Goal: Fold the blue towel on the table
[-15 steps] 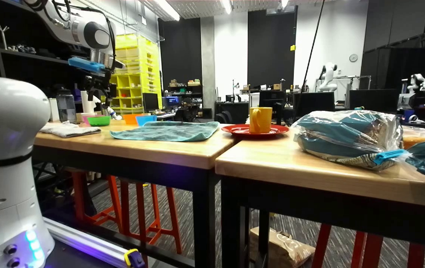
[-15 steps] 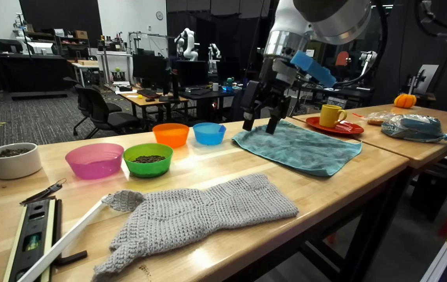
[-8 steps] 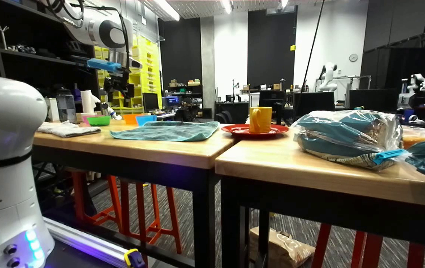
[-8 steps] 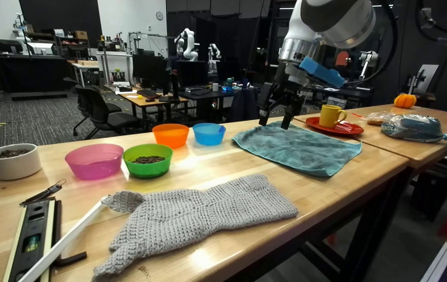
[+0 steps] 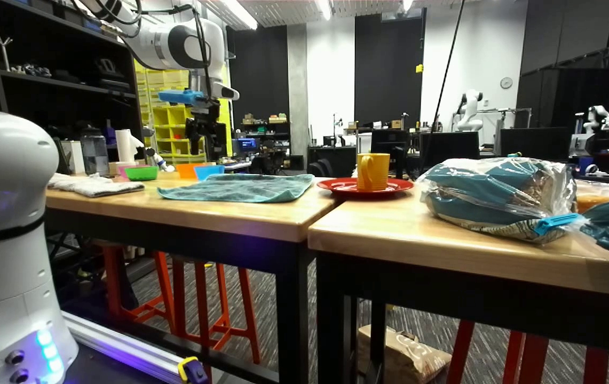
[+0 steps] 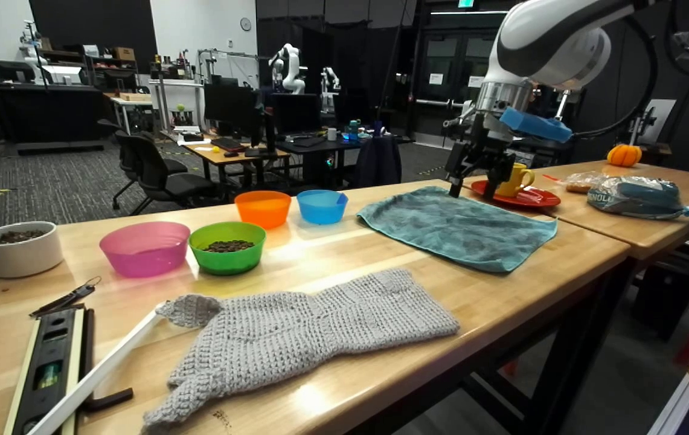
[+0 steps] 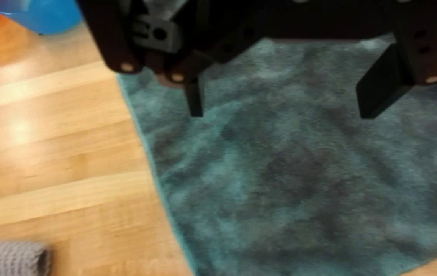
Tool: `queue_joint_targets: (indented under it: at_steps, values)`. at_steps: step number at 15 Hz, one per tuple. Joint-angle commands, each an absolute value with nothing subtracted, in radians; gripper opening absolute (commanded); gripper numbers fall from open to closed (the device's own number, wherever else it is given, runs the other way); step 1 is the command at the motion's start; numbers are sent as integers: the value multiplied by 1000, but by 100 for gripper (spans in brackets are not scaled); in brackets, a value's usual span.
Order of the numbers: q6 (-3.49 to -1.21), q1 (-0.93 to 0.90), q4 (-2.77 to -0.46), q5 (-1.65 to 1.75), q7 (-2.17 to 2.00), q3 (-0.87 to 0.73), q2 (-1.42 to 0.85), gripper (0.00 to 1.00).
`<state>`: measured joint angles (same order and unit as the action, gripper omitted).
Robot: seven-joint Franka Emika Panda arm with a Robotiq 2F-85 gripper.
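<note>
Jaws shifted, parted — green bowl (image 6: 227,262) holds pellets (image 6: 229,246).

In an exterior view, the blue bag (image 6: 640,198) bears pale letters reading "NOLD", the last one blurred. Too small or unclear to read: the clock (image 6: 246,24), the green sign (image 6: 465,3), the sheets (image 6: 436,78) on the door (image 6: 441,55), the marks on the paper bag (image 5: 403,356).
</note>
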<state>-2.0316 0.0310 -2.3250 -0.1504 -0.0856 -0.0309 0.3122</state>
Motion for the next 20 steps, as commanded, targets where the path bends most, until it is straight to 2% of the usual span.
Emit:
queue_joint_targets:
  at_steps: [1,9,15,20]
  values:
    - [-2021,95,-2394,-100,-105,-75,382,100]
    - [-2013,231,-2457,-29,-137,-165,428,100]
    - [-2045,316,-2477,57,-263,-168,460,100]
    - [-2033,320,-2454,58,-276,-183,432,100]
